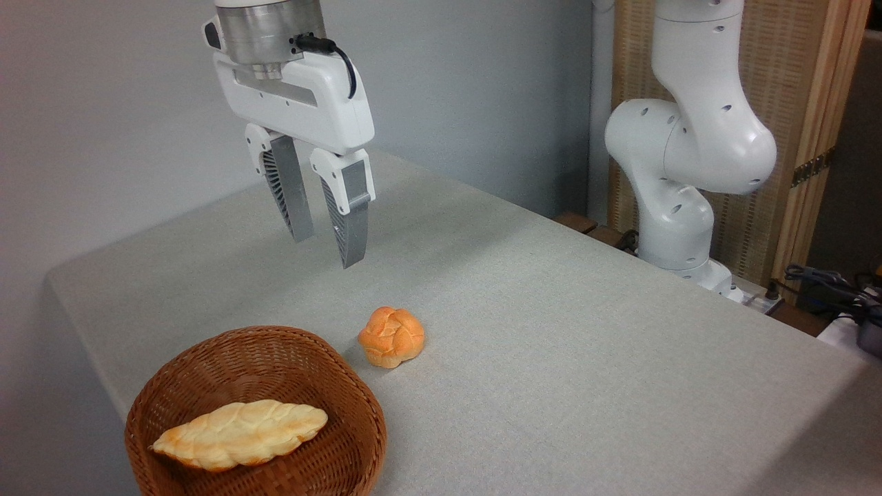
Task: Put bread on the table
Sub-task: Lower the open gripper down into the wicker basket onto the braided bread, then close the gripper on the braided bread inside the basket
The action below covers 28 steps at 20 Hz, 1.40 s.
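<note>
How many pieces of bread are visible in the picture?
2: the braided loaf lies inside the wicker basket, the round bun sits on the table beside it.

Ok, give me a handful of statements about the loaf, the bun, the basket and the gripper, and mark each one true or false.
1. The long braided loaf lies inside the wicker basket. True.
2. The gripper is shut on the loaf. False: it hangs open and empty, well above the table.
3. The small round bun sits on the table just outside the basket, on its right. True.
4. The bun is in the basket with the loaf. False: only the loaf is in the basket.
5. The basket stands at the far end of the table beside the robot's base. False: it stands at the near left corner.
</note>
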Each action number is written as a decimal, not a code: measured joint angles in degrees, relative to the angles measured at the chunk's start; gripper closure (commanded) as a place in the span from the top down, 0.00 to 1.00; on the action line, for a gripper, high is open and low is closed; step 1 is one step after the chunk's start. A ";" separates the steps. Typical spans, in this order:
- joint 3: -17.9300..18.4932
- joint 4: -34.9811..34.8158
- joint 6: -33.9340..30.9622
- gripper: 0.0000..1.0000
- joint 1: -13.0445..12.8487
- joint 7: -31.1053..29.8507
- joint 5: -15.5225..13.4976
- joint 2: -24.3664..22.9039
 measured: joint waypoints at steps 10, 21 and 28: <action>0.21 -0.66 1.80 1.00 0.04 0.00 0.00 0.12; 0.06 -7.11 31.14 1.00 0.00 -4.41 -0.73 8.74; -1.57 -7.21 36.02 1.00 -0.27 2.07 8.48 16.38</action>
